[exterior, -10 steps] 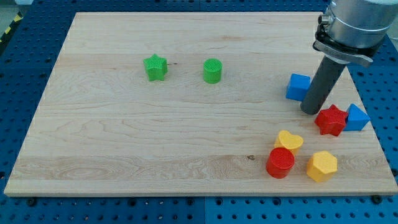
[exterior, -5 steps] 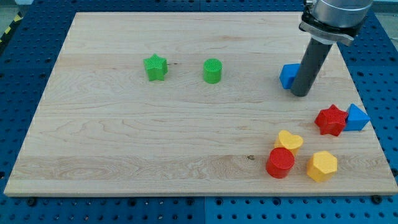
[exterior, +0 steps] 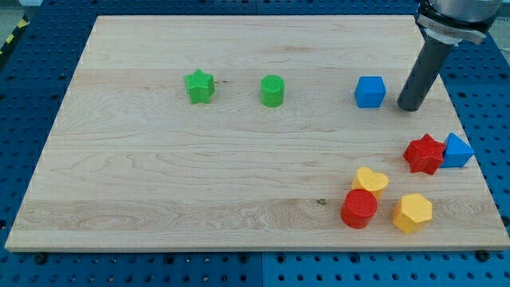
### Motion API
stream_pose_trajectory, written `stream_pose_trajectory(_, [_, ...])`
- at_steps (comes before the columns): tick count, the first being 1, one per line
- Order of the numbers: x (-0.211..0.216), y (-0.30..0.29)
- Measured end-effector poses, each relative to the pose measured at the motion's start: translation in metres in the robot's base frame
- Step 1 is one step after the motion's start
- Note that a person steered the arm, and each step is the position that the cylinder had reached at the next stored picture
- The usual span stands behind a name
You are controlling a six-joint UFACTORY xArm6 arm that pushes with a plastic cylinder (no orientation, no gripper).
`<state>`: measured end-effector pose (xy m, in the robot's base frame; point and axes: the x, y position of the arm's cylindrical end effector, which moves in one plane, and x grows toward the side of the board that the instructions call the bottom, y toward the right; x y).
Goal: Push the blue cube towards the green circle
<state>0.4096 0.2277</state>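
Place: we judge this a robotics lab test bench.
Base: blue perforated mounting plate [exterior: 32, 88] with a regular grid of holes.
Counter: plain wooden counter [exterior: 159, 183] laid on it.
Equipment: we note a dark rod on a metal arm flange [exterior: 450, 16].
Marking: yellow-black hazard tape [exterior: 12, 36] at the view's top left.

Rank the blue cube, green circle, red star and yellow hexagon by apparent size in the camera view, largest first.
1. Red star and yellow hexagon: look alike, and sit nearer the view's bottom, so unsure.
2. Blue cube.
3. Green circle.
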Motion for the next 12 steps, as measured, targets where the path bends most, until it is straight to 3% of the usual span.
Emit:
stream_pose_trajectory(3, [-0.014,-0.006])
stream_pose_trajectory(7, [-0.019,-0.088])
stream_pose_trajectory(10, [0.027,-0.086])
stream_pose_trajectory(12, [0.027,-0.018])
